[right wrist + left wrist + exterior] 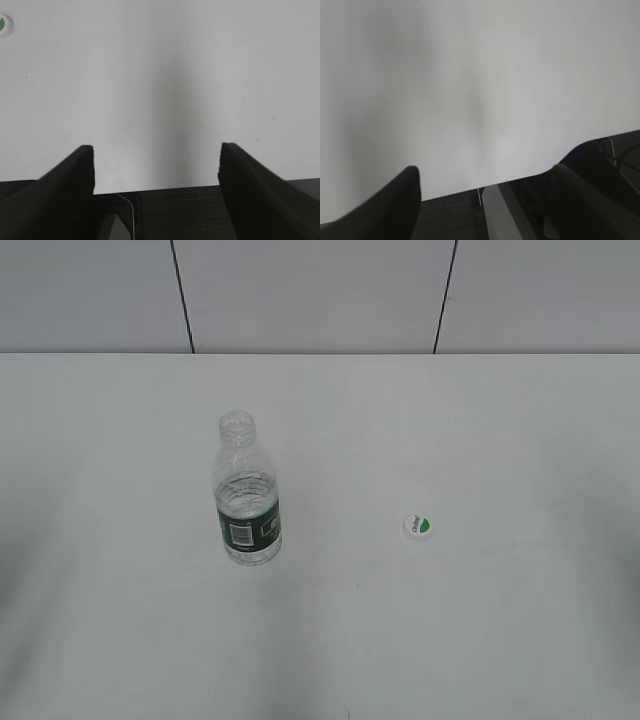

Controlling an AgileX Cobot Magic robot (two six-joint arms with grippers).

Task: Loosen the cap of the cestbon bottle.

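Note:
The cestbon bottle point(247, 495) stands upright on the white table point(480, 420), left of the middle. It is clear and ribbed, with a dark green label band, and its neck is bare with no cap on it. The white cap point(418, 527) with a green mark lies flat on the table to the bottle's right. It also shows at the top left edge of the right wrist view point(4, 25). My left gripper point(485, 175) is open and empty over the table's front edge. My right gripper point(156, 152) is open and empty, well short of the cap. Neither gripper shows in the exterior view.
A white panelled wall point(320, 295) with dark seams rises behind the table. In both wrist views the table's front edge point(160, 189) runs across, with dark floor below it. A pale frame bar point(502, 215) shows under the edge.

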